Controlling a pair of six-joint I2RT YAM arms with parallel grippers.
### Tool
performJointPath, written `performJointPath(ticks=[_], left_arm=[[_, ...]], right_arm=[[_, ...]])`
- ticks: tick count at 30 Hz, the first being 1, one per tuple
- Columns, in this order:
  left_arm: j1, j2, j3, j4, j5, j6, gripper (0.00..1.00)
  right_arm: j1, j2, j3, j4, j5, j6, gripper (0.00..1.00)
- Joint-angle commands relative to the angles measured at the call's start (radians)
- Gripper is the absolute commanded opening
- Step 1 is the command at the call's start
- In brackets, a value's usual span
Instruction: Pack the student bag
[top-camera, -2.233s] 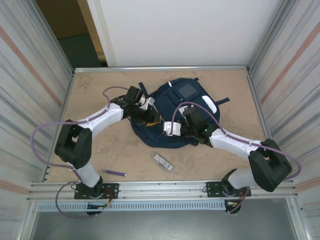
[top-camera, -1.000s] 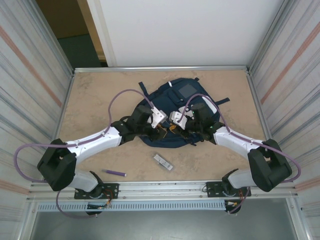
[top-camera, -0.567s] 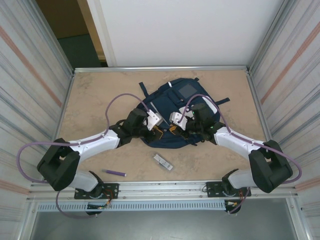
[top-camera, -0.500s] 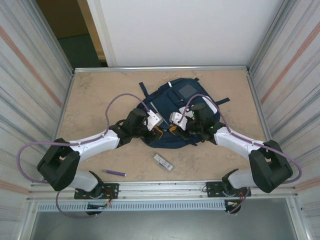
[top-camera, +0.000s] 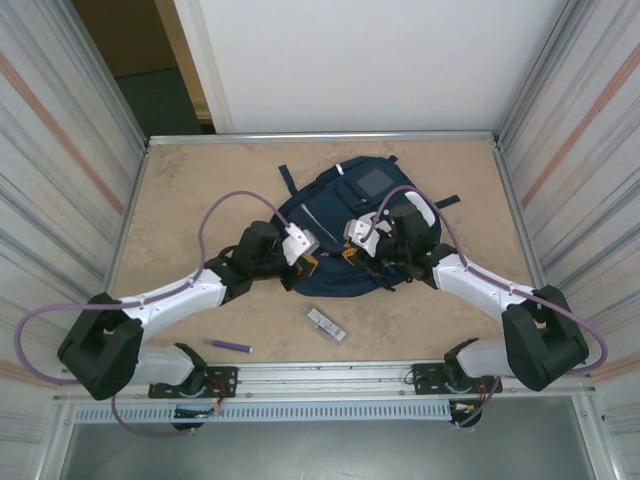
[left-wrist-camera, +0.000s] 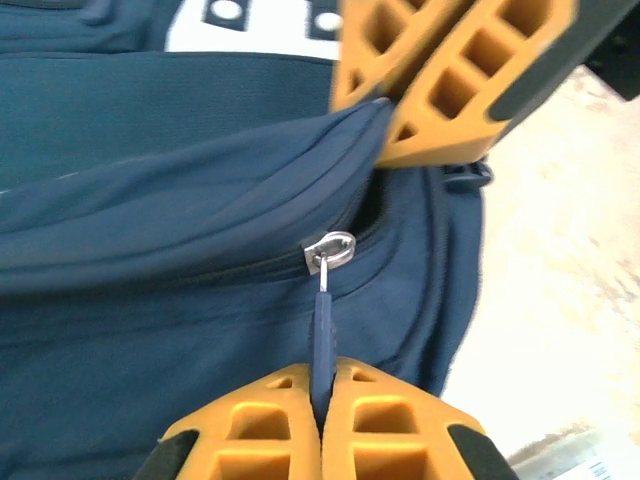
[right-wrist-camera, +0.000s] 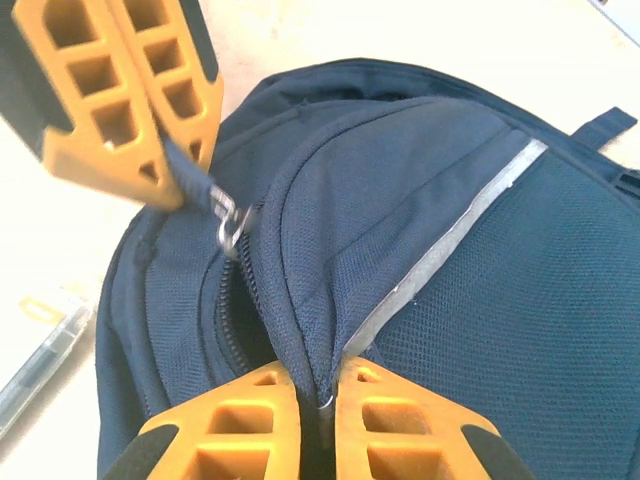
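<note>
Jaws, left gripper: pressed together on the navy zipper pull, just below its metal slider.
Jaws, right gripper: pinching a raised fabric ridge of the student bag, close to the slider.
Bag position: flat on the table, centre-far, between both arms.
Loose items: purple pen and small clear packet near the front edge, apart from the bag.

Left hand and right hand both pinched closed, seemingly close together.
</note>
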Motion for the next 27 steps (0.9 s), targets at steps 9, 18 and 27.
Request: performJointPath(ticks=[9,18,27], left_arm=[[0.084,0.016,-0.01,-0.015,-0.168,-0.001,0.0],[0.003,0.037,0.056,0.014,0.136,-0.063,0.0],[-0.046,0.063,0.1,0.012,0.137,-0.102,0.0]], right_arm=[[-0.031,0.019,0.005,0.01,-0.009,-0.085,0.0],[0.07,-0.025,0.005,-0.023,-0.054,-0.093,0.36],[0.144,-0.001,0.033,-0.01,0.214,-0.092,0.39]])
